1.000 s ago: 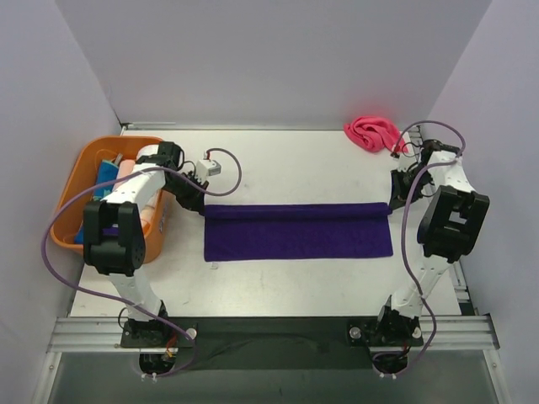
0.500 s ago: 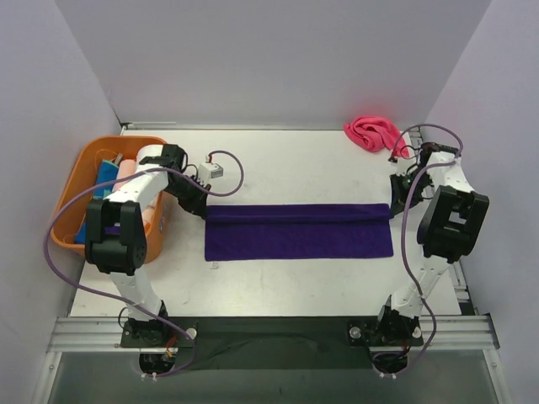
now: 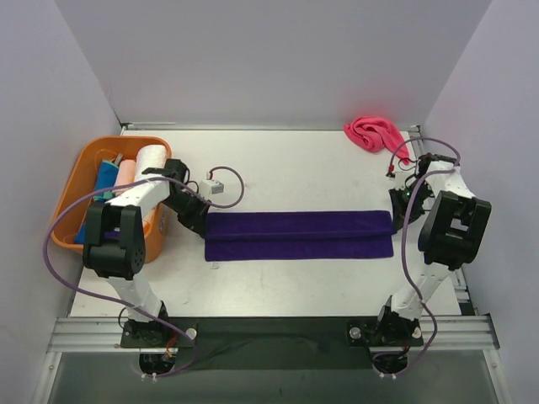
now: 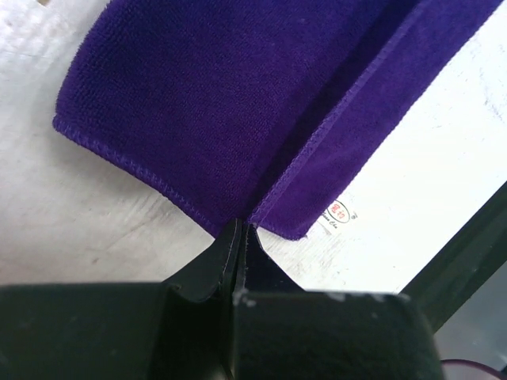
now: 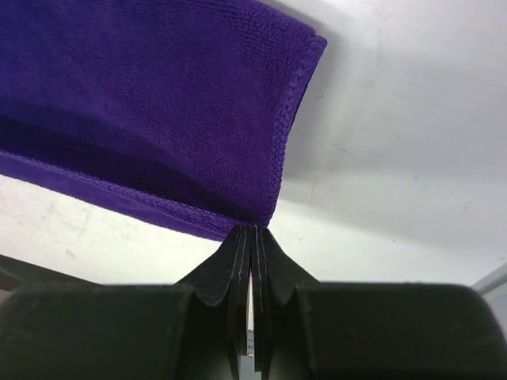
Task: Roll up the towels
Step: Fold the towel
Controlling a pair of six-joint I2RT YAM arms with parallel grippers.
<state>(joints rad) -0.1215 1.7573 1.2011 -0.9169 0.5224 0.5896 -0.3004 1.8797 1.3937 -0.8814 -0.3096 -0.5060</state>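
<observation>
Centre of bench (image 3: 286,168), top view: dark purple towel (image 3: 299,235), folded lengthwise into a long strip, lies flat, running L to R. Left claw (image 3: 202,225) is pinched tight on the towel's L-end corner, and right claw (image 3: 394,220) likewise on the R-end corner; wrist views show cloth edge nipped betw. closed tips. Orange basket (image 3: 69,198) sits at L edge w/ white roll (image 3: 152,160), pale pink roll (image 3: 126,171) and blue towel (image 3: 105,178) inside; L arm crosses its near-R side. Hot pink towel (image 3: 372,132) lies crumpled at far R, well apart.
</observation>
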